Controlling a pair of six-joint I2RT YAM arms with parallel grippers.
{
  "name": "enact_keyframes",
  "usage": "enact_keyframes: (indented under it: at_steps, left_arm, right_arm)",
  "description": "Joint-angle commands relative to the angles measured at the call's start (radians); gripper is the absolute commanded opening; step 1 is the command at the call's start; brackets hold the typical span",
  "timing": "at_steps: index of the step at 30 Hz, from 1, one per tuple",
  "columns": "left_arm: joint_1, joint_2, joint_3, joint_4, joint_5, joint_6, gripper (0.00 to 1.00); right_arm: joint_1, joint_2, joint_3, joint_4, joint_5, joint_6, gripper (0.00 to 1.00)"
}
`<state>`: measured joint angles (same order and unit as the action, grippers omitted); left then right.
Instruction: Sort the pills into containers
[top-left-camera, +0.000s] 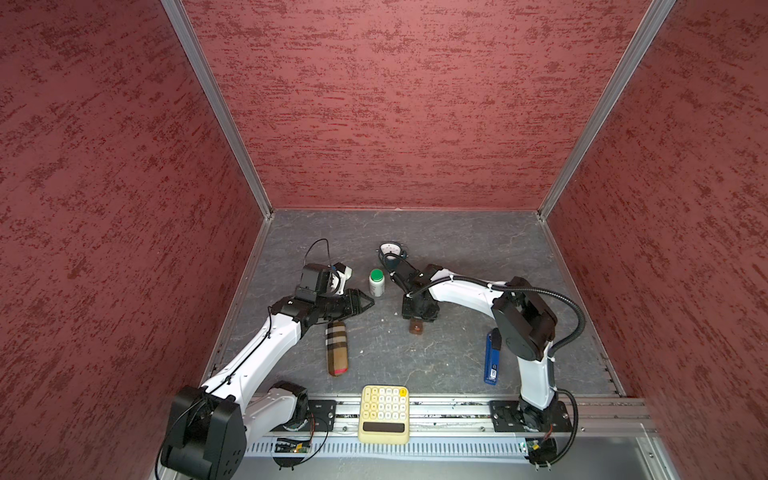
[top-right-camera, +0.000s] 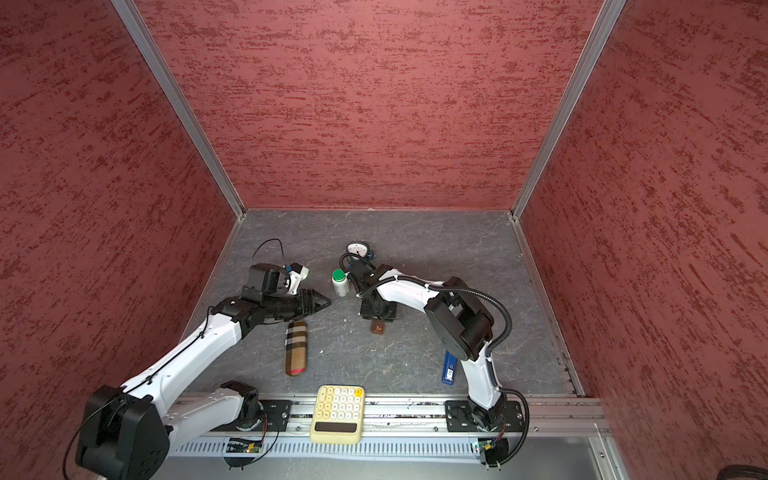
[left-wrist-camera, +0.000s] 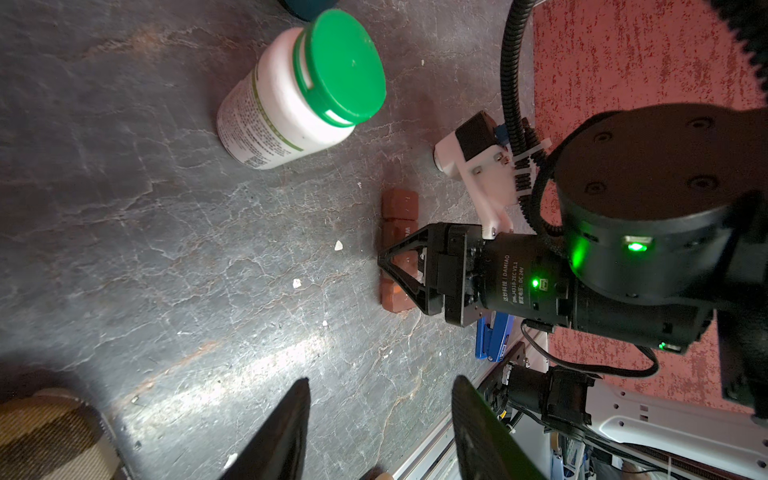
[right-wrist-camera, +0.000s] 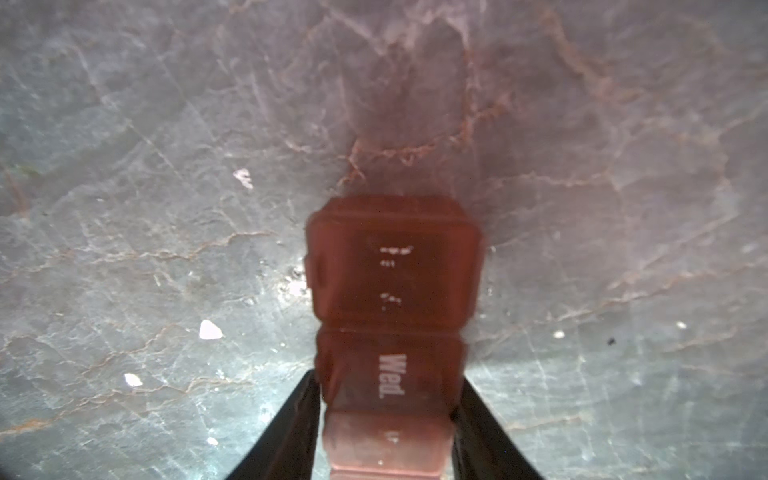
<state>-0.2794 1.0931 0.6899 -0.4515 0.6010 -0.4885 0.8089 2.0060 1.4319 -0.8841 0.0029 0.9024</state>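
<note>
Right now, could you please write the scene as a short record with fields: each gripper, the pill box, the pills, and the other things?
left gripper: open, empty
right gripper: closing on the pill-box strip, fingers at its "Wed" cell
pill-box strip: brown, lying flat on the table
pills: none in view
bottle: white, green cap on, upright
others: calculator, plaid case, blue object
</note>
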Motion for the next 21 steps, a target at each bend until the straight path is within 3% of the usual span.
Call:
enact_keyframes:
  at_steps: [1,11,21]
  left_arm:
    - [0.008,0.001,0.002,0.009,0.017,0.015,0.56]
    - [-0.004,0.028,-0.021,0.122,0.07,-0.063,0.56]
    - [-0.203,0.248,0.025,0.507,0.065,-0.296,0.55]
  right_arm:
    - [0.004,-0.012,0.001,-0.019,0.019,0.004,0.46]
    - [0.009,-0.138,-0.055,-0.029,0.004,-0.015,0.39]
    - [0.014,-0.365,-0.148,-0.041,-0.076,-0.087,0.39]
